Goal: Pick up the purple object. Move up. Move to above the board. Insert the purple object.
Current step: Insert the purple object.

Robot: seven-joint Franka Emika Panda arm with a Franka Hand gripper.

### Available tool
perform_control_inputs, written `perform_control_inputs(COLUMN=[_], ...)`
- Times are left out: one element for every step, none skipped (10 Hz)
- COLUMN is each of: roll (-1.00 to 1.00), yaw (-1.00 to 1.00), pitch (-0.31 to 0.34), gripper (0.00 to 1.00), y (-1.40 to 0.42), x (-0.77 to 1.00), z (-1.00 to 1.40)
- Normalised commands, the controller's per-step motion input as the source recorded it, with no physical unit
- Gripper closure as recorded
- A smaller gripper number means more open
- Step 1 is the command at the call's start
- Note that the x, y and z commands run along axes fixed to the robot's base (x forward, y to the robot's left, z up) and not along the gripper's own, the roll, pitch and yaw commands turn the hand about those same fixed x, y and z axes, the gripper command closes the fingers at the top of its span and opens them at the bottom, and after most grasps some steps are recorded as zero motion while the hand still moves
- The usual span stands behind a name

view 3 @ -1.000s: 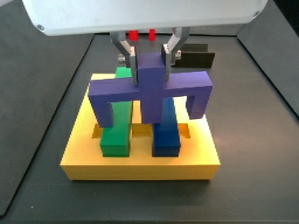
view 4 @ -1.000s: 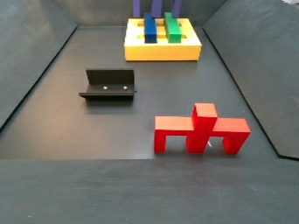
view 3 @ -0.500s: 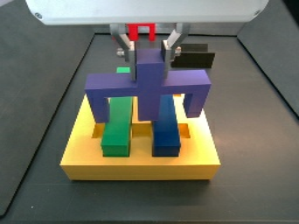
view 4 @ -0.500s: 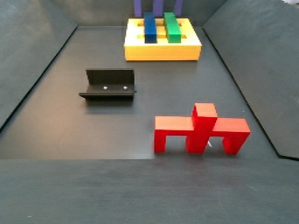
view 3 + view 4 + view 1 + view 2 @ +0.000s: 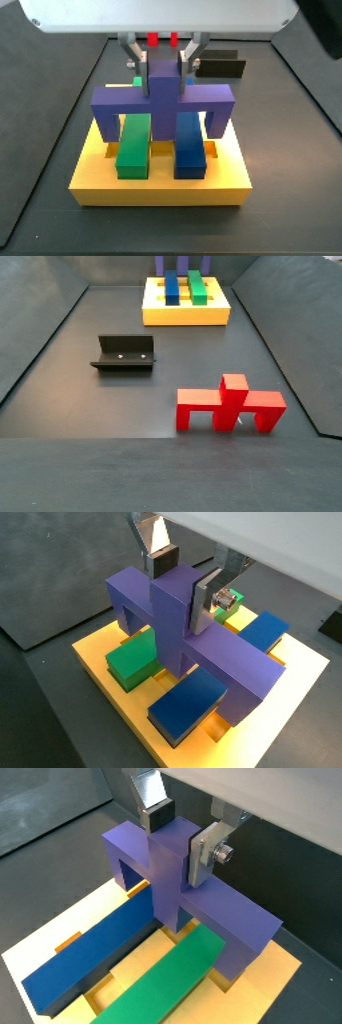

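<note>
gripper (image 5: pixel 187 580) over the board (image 5: pixel 305 672), fingers (image 5: pixel 211 600) shut tight on the stub of the purple piece (image 5: pixel 201 642). same hold in the other wrist view: gripper (image 5: pixel 185 834), purple piece (image 5: pixel 174 878), board (image 5: pixel 261 990). purple piece upright, crossbar lying across the green bar (image 5: pixel 134 660) and the blue bar (image 5: pixel 190 702), legs reaching down at the board's sides (cannot tell if the legs sit in the slots). in a side view, gripper (image 5: pixel 162 58) above the board (image 5: pixel 160 180), purple piece (image 5: pixel 163 98) low over the green bar (image 5: pixel 134 145) and blue bar (image 5: pixel 190 145), a small black block (image 5: pixel 221 68) behind. in a side view, board (image 5: pixel 185 314) at the far edge of the floor (image 5: pixel 80 386), near the middle of that edge, with just the purple piece's (image 5: pixel 170 265) lower part in the picture (gripper cut off there). fixture (image 5: pixel 126 353) near the middle of the floor, toward one side. red piece (image 5: pixel 230 406) standing at the near edge, well apart from the board.
</note>
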Motion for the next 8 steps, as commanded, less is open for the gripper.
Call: perform_control_inputs(roll=[-0.06,-0.05,-0.02,-0.02,-0.04,-0.03,-0.03,-0.16], yaw=[-0.03,0.00,0.00,0.00,0.00,0.00,0.00,0.00], pitch=[-0.084,-0.037,-0.013,-0.023,-0.043,-0.034,-0.026,-0.034], gripper=[1.00,1.00,1.00,1.00,1.00,1.00,1.00,1.00], y=[0.00,0.00,0.00,0.00,0.00,0.00,0.00,0.00], x=[-0.06,0.00,0.09,0.05,0.09,0.13,0.07,0.04], z=[-0.22,-0.12,-0.13,-0.20,-0.25,-0.32,-0.30,-0.20])
